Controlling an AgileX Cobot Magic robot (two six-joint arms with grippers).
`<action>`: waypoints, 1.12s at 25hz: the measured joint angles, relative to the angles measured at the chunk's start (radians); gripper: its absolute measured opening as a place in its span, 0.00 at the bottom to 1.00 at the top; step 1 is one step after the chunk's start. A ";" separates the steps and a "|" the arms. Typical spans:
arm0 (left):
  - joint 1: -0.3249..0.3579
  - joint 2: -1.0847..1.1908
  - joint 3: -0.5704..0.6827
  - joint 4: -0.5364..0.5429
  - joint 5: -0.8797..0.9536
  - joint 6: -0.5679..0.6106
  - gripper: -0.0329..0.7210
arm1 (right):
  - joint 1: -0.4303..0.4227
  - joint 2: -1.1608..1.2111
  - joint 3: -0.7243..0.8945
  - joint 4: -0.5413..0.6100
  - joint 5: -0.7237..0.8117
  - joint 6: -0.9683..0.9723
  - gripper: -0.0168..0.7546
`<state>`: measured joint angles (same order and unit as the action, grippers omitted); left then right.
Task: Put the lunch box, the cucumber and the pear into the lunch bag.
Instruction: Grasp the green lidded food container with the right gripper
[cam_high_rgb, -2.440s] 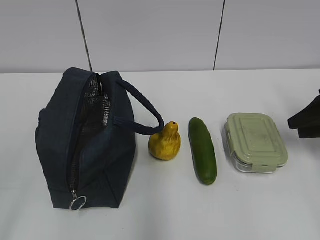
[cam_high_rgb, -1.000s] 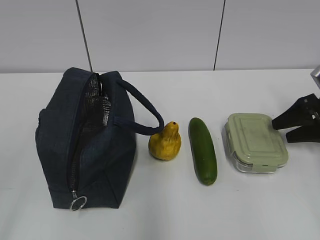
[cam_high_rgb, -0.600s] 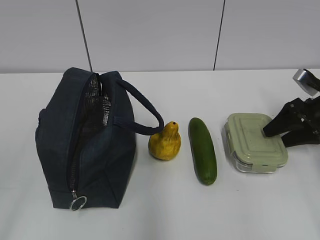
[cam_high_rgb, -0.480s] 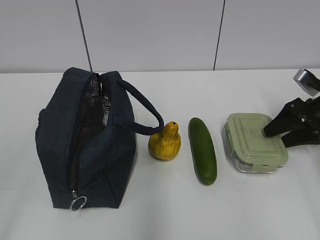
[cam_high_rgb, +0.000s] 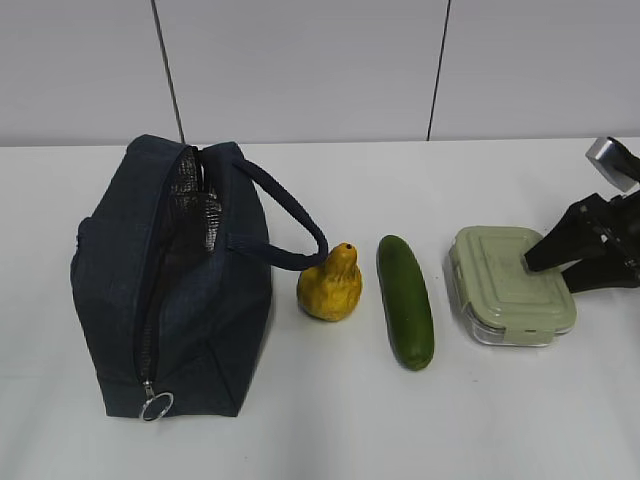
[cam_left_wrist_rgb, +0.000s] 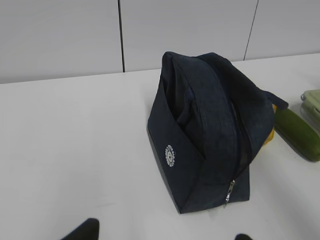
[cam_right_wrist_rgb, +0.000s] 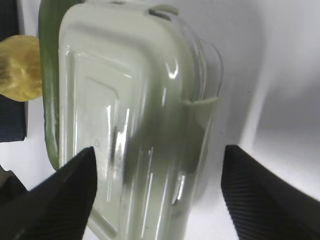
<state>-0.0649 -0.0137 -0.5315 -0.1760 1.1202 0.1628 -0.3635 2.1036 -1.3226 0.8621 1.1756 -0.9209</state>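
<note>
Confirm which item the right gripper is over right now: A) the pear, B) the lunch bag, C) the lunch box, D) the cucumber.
C: the open right gripper hangs over the lunch box, its fingers spread to either side of the green lid in the right wrist view.

In left wrist view, lunch bag (cam_left_wrist_rgb: 210, 130) hides most of pear (cam_left_wrist_rgb: 270, 136); cucumber (cam_left_wrist_rgb: 297, 135) partly.
</note>
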 joint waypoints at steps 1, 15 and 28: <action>0.000 0.000 0.000 0.000 0.000 0.000 0.66 | 0.002 0.000 0.000 0.007 0.000 0.000 0.79; 0.000 0.000 0.000 0.000 0.000 0.000 0.66 | 0.004 0.011 0.000 0.026 0.000 0.000 0.79; 0.000 0.000 0.000 0.000 0.000 0.000 0.66 | 0.004 0.012 0.030 0.026 0.000 -0.015 0.79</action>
<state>-0.0649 -0.0137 -0.5315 -0.1760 1.1202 0.1628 -0.3593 2.1157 -1.2929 0.8884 1.1756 -0.9358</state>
